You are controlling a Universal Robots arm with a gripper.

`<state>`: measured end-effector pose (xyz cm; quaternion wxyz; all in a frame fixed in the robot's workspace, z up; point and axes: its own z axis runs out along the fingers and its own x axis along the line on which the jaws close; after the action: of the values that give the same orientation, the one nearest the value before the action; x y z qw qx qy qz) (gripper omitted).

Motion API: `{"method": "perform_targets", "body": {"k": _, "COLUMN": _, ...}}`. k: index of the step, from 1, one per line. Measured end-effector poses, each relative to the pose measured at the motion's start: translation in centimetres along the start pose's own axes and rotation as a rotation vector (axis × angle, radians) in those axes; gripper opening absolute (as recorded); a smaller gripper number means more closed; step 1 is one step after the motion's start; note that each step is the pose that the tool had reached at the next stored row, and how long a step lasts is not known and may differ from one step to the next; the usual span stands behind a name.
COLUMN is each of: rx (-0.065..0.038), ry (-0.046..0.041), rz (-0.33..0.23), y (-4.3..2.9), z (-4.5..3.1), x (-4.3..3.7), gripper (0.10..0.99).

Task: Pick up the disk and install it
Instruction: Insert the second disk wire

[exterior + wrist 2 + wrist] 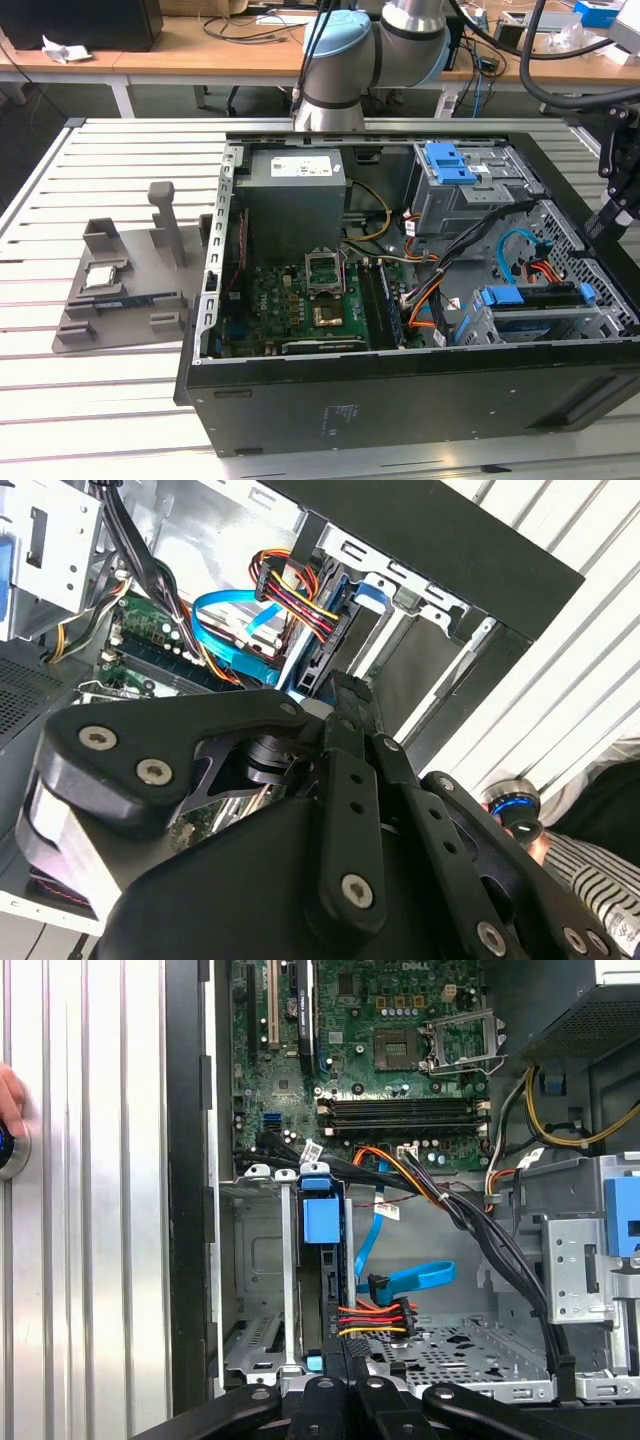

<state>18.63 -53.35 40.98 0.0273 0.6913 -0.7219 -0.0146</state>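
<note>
The disk (530, 298) stands on edge in the lower drive bay at the case's corner on the exterior view's right. Its blue carrier shows at both ends. In the first wrist view the disk (322, 1222) runs as a thin dark strip with a blue tab toward my gripper (345, 1355). My gripper (600, 225) hangs above the case's rim, just off the disk's outer end. In the second wrist view my gripper (340, 680) points at the disk (322, 640). The fingers lie together and hold nothing.
The open computer case (300, 400) lies on a slatted table. Inside are the motherboard (300, 300), the power supply (295, 190), an upper drive cage with a blue latch (450, 162), and loose cables (400, 1315). A grey fixture (110, 300) sits outside. A hand (8, 1100) rests by a button.
</note>
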Motion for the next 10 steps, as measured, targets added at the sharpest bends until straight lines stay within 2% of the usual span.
{"method": "perform_targets", "body": {"k": 6, "rx": -0.001, "ry": 0.0022, "rz": 0.056, "y": 0.0, "z": 0.01, "x": 0.0, "gripper": 0.106}}
{"method": "perform_targets", "body": {"k": 8, "rx": -0.001, "ry": 0.0022, "rz": 0.056, "y": 0.0, "z": 0.01, "x": -0.01, "gripper": 0.106}}
{"method": "perform_targets", "body": {"k": 10, "rx": 0.0, "ry": 0.0047, "rz": 0.016, "y": 0.05, "z": 0.01, "x": -0.05, "gripper": 0.106}}
